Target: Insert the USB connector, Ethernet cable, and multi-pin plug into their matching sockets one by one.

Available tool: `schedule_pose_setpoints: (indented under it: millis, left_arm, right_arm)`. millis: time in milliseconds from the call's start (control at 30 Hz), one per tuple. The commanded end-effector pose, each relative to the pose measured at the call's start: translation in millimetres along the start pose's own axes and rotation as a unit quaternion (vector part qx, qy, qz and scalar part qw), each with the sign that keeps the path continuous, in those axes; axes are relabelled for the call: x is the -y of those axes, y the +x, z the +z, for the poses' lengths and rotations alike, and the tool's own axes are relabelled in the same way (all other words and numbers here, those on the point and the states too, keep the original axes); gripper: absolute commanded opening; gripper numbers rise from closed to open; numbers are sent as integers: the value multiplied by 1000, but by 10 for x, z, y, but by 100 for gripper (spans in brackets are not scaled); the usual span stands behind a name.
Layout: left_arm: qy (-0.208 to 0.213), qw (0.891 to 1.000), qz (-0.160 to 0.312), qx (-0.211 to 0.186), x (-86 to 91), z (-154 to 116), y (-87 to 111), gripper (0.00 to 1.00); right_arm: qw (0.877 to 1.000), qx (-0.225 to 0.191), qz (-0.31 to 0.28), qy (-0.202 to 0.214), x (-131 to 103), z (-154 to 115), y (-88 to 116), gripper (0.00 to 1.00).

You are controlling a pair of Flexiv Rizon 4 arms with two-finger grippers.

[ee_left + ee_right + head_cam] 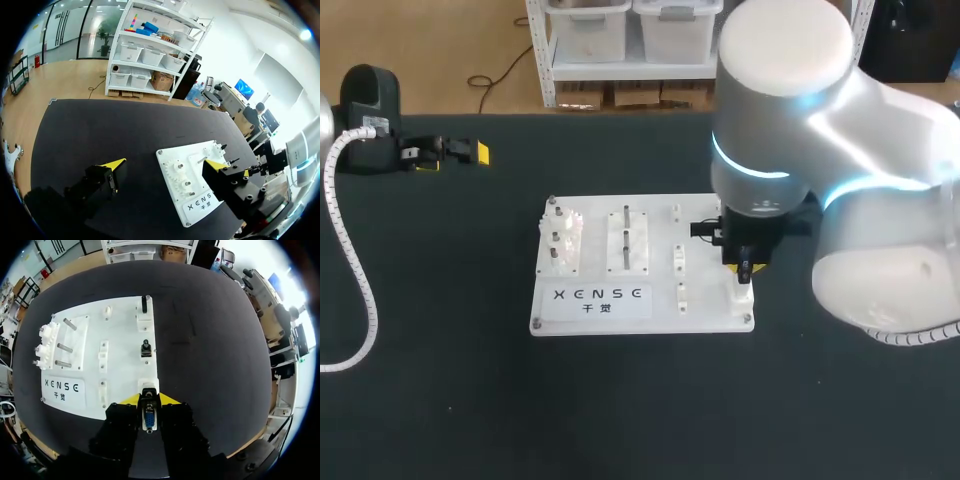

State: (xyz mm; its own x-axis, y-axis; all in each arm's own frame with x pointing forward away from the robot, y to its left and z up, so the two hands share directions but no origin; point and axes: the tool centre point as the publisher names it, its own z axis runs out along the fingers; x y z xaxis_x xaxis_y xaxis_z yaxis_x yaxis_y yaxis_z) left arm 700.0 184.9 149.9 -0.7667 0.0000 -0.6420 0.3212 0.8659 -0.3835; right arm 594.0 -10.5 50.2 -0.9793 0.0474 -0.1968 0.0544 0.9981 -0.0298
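In the head view, the right gripper is hanging over the near right corner of the white board, which is lying flat in the middle of the black table. The right arm is coming in from the right side and covering much of that edge of the board. White gears and upright pegs are standing on the left half of the board. The left gripper is sitting well apart from the board, raised over the far left of the table.

In the left wrist view, the left gripper's two yellow-tipped fingers are standing wide apart with nothing between them. The board is lying ahead of them, and the right arm is showing beyond its far side.

In the right wrist view, the right gripper's fingers are pinching the multi-pin plug from both sides, its pin face pointing toward the board. The plug is sitting just over a white socket block at the board's corner; whether it is touching the block cannot be told. Farther ahead along the same edge, a black plug is standing on the board, and a farther black plug is rising from another white block.
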Motion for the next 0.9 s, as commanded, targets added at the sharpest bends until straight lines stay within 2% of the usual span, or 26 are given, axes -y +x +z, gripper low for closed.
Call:
schedule_pose_setpoints:
  millis: [33,500,900]
  left_arm:
    - [0,1000,0,0,0,0,0,100]
    - [0,1000,0,0,0,0,0,100]
    - [0,1000,0,0,0,0,0,100]
  right_arm:
    - [1000,-5,0,-4,31,176,59,0]
    - [1000,-29,-1,-10,47,403,106,0]
    - [1000,-21,-7,-17,50,315,15,0]
